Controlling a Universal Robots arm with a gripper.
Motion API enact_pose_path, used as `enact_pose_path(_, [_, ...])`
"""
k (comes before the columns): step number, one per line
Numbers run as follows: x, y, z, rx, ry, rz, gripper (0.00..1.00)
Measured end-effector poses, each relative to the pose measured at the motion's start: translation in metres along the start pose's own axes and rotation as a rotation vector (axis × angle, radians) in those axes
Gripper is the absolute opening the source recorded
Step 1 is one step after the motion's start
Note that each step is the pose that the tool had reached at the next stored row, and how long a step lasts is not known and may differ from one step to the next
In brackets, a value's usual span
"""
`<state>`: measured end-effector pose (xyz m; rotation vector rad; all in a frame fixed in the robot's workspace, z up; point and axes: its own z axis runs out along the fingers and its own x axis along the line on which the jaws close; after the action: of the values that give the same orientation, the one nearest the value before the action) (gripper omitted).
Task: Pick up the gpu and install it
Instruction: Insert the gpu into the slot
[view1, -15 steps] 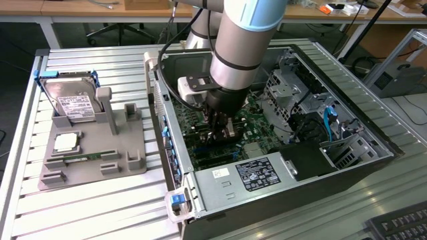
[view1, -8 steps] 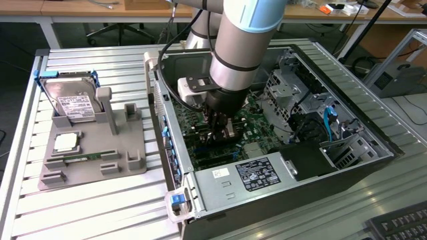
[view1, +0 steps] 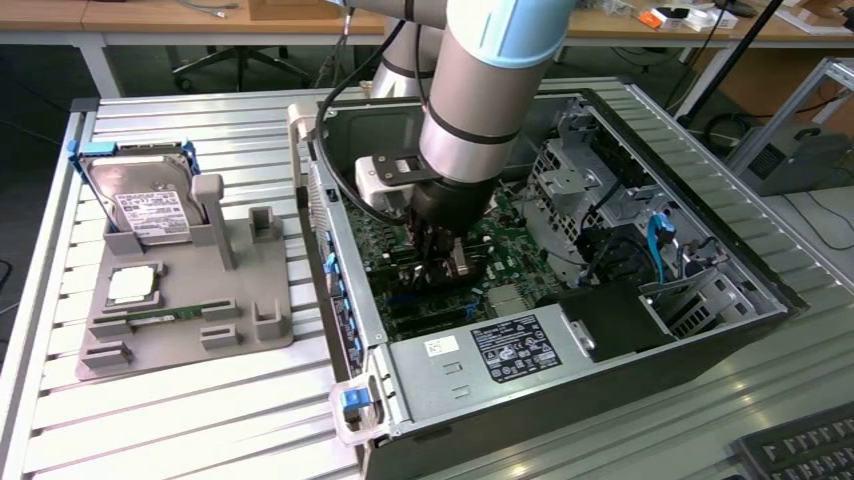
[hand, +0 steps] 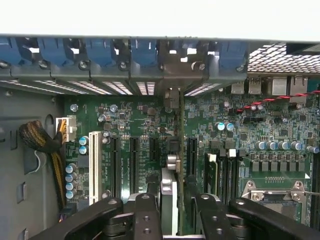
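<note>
- The robot arm (view1: 474, 110) reaches down into an open computer case (view1: 561, 300) lying on its side on a slatted metal counter (view1: 174, 420).
- The tool (view1: 447, 262) hangs low over the green motherboard (view1: 441, 300), near the middle of the case.
- In the wrist view the tool's (hand: 175, 210) two black fingers (hand: 142, 215) stand apart, one on each side of the gpu (hand: 169, 195).
- The gpu stands on edge between the fingers, upright over the motherboard's (hand: 230, 130) expansion slots (hand: 134, 157); its thin edge runs away from the tool toward the case's rear wall.
- Whether either finger touches the card, and whether it is fully seated in its slot, cannot be told.
- A white slot (hand: 94, 167) and a bundle of braided cables (hand: 42, 142) lie to one side of the tool in the wrist view; an empty processor socket (hand: 275, 192) lies to the other.
- A silver power supply (view1: 501, 360) with a black label sits in the case corner nearer the camera than the tool.
- Outside the case, well away from the tool toward the exterior view's left, a grey parts holder (view1: 187, 300) carries a hard drive (view1: 150, 205), a processor chip (view1: 130, 285) and a green memory stick (view1: 154, 317).
</note>
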<state>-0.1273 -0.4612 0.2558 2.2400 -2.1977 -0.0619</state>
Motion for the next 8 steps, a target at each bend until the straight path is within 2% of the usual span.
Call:
enact_pose_path(4, [0.0000, 0.0000, -0.0001, -0.0001, 0.0016, 0.000, 0.34])
enact_pose_path(7, [-0.0002, 0.0002, -0.0032, -0.0003, 0.0132, 0.001, 0.34])
enact_pose_path(8, [-0.0006, 0.0002, -0.0057, -0.0005, 0.0207, 0.001, 0.34])
